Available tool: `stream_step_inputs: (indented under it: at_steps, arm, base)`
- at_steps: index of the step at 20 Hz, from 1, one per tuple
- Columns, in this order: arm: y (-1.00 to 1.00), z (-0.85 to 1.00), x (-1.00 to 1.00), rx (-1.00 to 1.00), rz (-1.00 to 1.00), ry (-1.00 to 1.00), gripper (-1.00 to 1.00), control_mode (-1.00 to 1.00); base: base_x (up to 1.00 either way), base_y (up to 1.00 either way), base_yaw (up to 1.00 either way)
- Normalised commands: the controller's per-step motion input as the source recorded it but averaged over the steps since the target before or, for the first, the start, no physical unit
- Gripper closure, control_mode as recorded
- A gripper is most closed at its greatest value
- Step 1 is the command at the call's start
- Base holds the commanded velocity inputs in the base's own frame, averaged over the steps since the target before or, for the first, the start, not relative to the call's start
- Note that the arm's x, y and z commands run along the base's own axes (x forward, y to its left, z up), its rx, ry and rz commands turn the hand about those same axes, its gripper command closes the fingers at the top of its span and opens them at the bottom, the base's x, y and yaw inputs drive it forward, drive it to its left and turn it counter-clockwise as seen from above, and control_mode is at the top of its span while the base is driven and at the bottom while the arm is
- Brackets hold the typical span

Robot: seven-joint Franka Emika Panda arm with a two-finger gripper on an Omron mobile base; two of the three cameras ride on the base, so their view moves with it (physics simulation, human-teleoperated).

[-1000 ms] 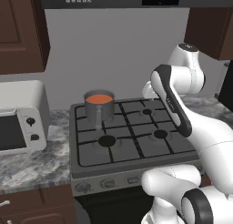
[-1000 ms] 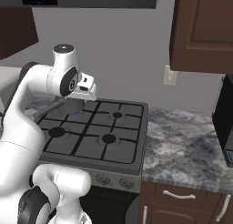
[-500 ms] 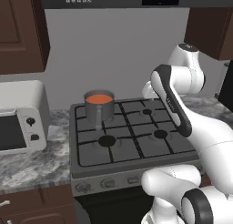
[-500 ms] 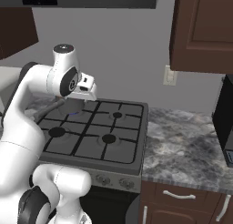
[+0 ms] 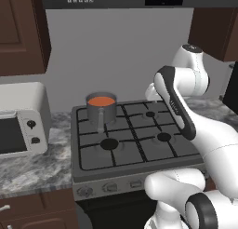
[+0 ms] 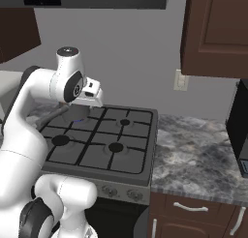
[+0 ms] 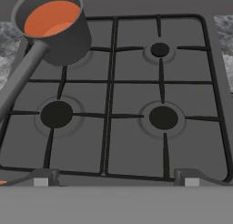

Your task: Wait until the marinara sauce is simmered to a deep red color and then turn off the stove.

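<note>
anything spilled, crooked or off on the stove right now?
Nothing stands out. The pot sits upright on the back left burner of the stove, the sauce inside it is level and orange-red, and no spill shows on the grates.

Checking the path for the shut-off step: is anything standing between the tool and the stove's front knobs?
Nothing visible does. The tool hangs open above the rear of the stove. The saucepan of orange marinara sauce sits on the rear left burner, away from the knobs along the front panel.
</note>
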Motion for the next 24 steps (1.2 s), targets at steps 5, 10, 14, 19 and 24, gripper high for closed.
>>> stream_step_inputs:
  at_steps: [5,10,14,19,24]
  arm:
    - [0.00,0.00,0.00,0.00,0.00,0.00,-1.00,-1.00]
    - [0.00,0.00,0.00,0.00,0.00,0.00,-1.00,-1.00]
    - [0.00,0.00,0.00,0.00,0.00,0.00,-1.00,-1.00]
    - [0.00,0.00,0.00,0.00,0.00,0.00,-1.00,-1.00]
    - [0.00,0.00,0.00,0.00,0.00,0.00,-1.00,-1.00]
  base:
    - [0.00,0.00,0.00]
    - [0.00,0.00,0.00]
    - [0.00,0.00,0.00]
    - [0.00,0.00,0.00]
    - [0.00,0.00,0.00]
